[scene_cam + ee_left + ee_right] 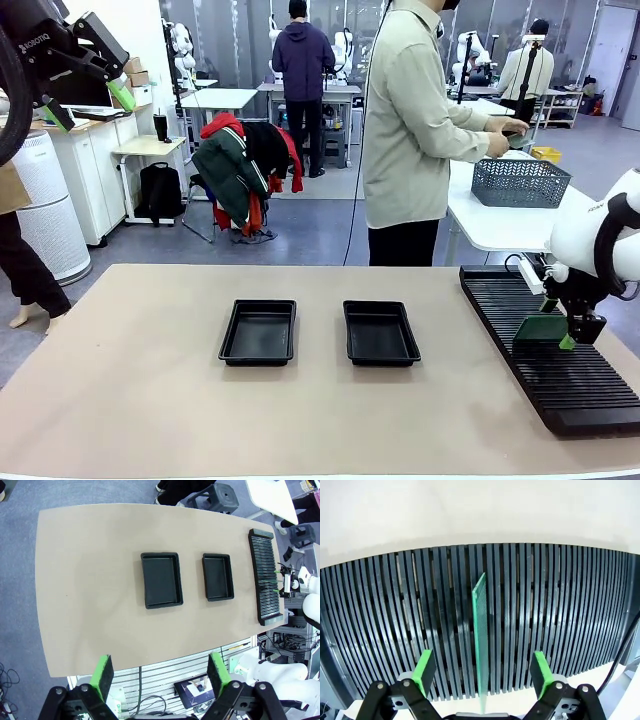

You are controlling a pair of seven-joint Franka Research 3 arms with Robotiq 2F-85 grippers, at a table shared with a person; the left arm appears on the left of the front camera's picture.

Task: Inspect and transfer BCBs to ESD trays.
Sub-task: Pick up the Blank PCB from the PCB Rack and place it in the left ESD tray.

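The right gripper [482,661] hangs low over the long black slotted rack [395,605], its fingers [426,664] spread wide and gripping nothing; between them, touching neither pad, one pale green BCB [480,625] stands on edge in the rack's slots. In the front view that BCB [540,328] sits just beside the right gripper [575,335], on the rack [560,385] at the right end of the tan table [130,400]; the two ESD trays [257,357] [383,360] lie side by side at the table's middle, apart from each other. The left gripper [161,675] is raised high above the table's left side, its jaws spread too; below it the left wrist view takes in both trays [161,605] [218,599] and the rack [265,580]. A person [410,130] stands at the far side, hands at a grey wire-mesh basket [520,183].
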